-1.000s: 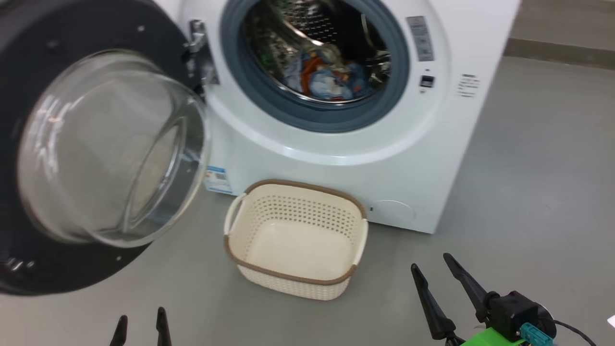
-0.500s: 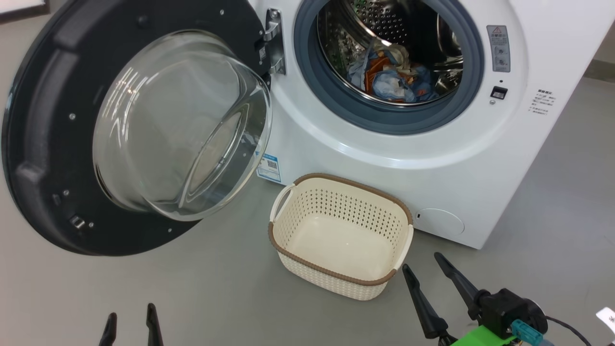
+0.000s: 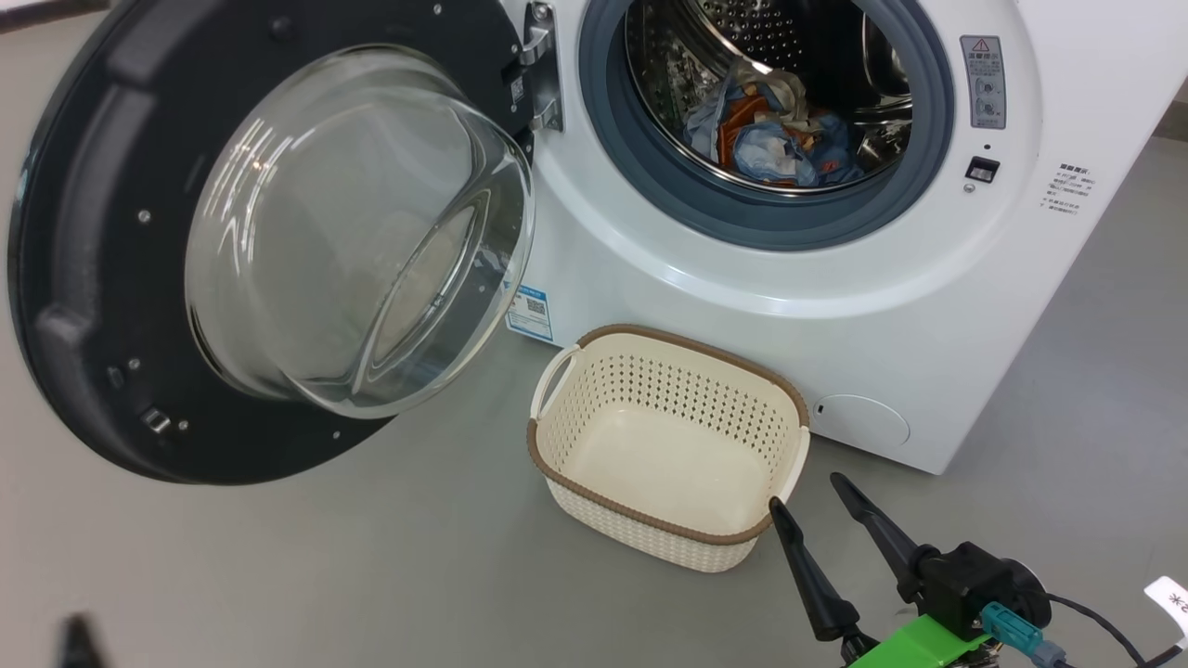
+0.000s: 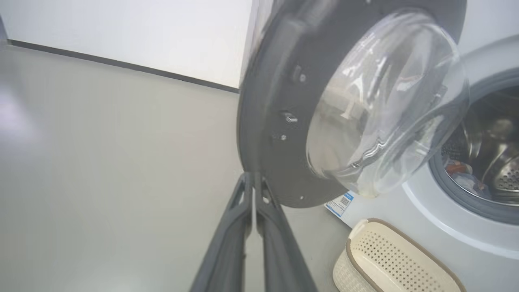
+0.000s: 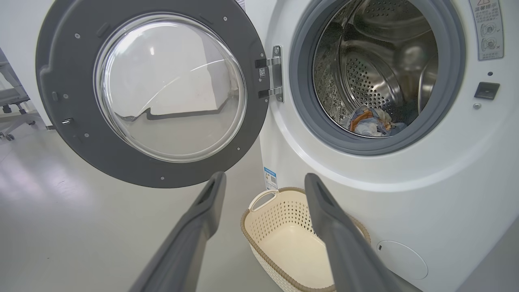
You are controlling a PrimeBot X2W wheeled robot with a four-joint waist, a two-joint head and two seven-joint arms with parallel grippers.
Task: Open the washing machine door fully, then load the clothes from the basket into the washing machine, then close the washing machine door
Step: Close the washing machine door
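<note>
"Where are the clothes [image 3: 770, 139]?"
"Inside the washing machine [image 3: 835, 353]. Its door [image 3: 83, 232] hangs wide, with the basket [image 3: 668, 399] on the floor in front."
"And the grippers?"
"The left gripper [image 4: 253, 182] is pinched together, the right gripper [image 3: 807, 494] spread wide."

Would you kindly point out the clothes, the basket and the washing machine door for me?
clothes [image 3: 775, 139], head view, on the blue and orange fabric.
basket [image 3: 640, 540], head view, on its near outer wall.
washing machine door [image 3: 83, 232], head view, on its black rim, left side.
</note>
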